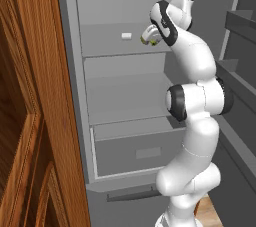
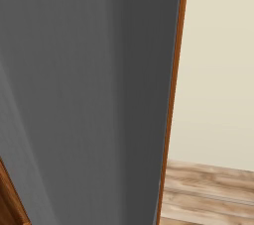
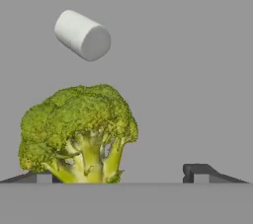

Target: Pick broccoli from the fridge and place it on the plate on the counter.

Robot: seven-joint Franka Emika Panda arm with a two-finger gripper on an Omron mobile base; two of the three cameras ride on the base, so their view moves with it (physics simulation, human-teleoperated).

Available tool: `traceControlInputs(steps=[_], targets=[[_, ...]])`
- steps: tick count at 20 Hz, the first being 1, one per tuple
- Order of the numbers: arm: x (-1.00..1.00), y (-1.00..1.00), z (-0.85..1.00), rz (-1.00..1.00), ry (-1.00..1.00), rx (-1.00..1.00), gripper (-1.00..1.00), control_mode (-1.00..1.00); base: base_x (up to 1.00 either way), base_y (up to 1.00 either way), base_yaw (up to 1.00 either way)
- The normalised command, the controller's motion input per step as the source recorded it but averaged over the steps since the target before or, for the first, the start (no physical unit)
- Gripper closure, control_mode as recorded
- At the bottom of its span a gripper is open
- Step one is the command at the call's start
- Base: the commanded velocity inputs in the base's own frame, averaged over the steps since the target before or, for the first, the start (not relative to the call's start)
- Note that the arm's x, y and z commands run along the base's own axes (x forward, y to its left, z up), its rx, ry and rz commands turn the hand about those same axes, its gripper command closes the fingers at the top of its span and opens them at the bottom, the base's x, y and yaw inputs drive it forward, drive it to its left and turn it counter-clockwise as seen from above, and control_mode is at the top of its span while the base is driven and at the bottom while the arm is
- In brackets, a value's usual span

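Broccoli (image 3: 79, 131) sits between the wide-spread claw (image 3: 121, 173) fingers.

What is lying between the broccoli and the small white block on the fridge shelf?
Nothing. In the hand view, the stretch of grey shelf between the broccoli and the white block is bare.

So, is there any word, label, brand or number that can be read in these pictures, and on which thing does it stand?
None. The fridge, the broccoli, the small white block and the arm all have plain surfaces without any writing or signs.
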Motion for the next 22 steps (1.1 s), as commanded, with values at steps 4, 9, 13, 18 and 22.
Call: traceControlInputs(steps=[4,9,13,18,22], targets=[[0.26,0.00,-0.29,0.09,0.00,0.00,-1.00,-1.00,0.00,0.00,0.00],[-0.02,0.17,-0.38,0.03,0.00,-0.01,1.00,-1.00,0.00,0.00,0.00],[-0.15,0.33,-0.81,0.00,0.04,-0.09,1.00,-1.00,0.00,0.00,0.00],[-0.22,0.30,-0.87,0.00,0.07,-0.08,1.00,-1.00,0.00,0.00,0.00],[-0.68,0.05,-0.27,0.00,0.00,0.00,1.00,-1.00,0.00,0.00,0.00]])
